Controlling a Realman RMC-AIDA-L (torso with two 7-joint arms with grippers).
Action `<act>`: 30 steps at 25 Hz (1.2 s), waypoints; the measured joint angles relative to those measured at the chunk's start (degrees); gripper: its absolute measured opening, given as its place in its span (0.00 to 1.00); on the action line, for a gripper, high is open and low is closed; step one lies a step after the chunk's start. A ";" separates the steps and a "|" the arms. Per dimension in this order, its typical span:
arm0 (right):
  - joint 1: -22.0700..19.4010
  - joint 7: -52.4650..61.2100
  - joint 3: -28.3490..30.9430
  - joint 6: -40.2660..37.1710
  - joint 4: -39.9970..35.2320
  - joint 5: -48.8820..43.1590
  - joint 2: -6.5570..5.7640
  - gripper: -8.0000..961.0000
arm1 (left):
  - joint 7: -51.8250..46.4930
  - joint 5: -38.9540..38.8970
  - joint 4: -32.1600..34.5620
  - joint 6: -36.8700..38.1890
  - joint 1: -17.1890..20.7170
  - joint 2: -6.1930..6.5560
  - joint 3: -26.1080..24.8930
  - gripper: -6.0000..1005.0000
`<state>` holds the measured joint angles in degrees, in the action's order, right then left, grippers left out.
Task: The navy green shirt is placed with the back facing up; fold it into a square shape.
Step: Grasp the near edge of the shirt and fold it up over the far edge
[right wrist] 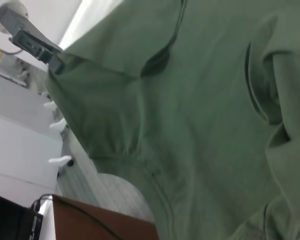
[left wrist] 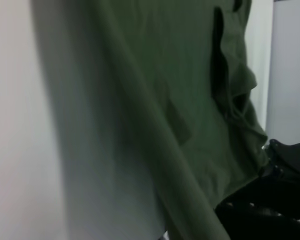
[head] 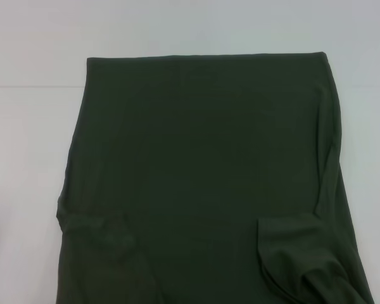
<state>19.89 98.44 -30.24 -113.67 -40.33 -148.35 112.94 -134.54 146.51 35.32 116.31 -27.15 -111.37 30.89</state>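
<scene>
Jaws of the left gripper are closed on a near corner of the shirt, as the right wrist view shows from across the cloth: a grey arm ends in a dark clamp that pinches the fabric's edge. The right gripper appears in the left wrist view as a dark shape touching the opposite near corner; whether it grips cannot be told. Neither gripper shows in the head view, so both are judged to sit at the near end, past the bottom of that view. From there the shirt runs away from the robot, its long axis near to far. At the near end the two sleeves are turned in over the body, one on the left and one on the right, with soft creases around them. Beyond them the plain back lies flat and smooth on the white table. The straight hem forms the far edge. Both arms look equally close to their corners, so the coming fold most likely carries the near end away from the robot toward the hem.
</scene>
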 joint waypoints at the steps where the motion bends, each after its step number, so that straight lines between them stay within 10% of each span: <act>1: 0.14 -0.07 0.27 -0.05 0.14 0.11 -0.05 0.03 | 0.07 -0.56 -0.01 0.09 -0.21 0.01 -0.45 0.03; 13: 0.57 7.32 9.27 0.03 1.86 15.08 -4.52 0.03 | -1.88 -13.44 -0.19 -2.05 -4.06 1.41 -12.63 0.02; 30: 3.11 12.55 15.62 3.35 2.63 31.94 -4.01 0.03 | 0.30 -23.47 -1.40 -13.33 -3.78 -0.19 -19.60 0.03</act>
<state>23.00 110.99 -14.63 -110.32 -37.70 -116.40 108.93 -134.24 123.04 33.92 102.99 -30.93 -111.56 11.29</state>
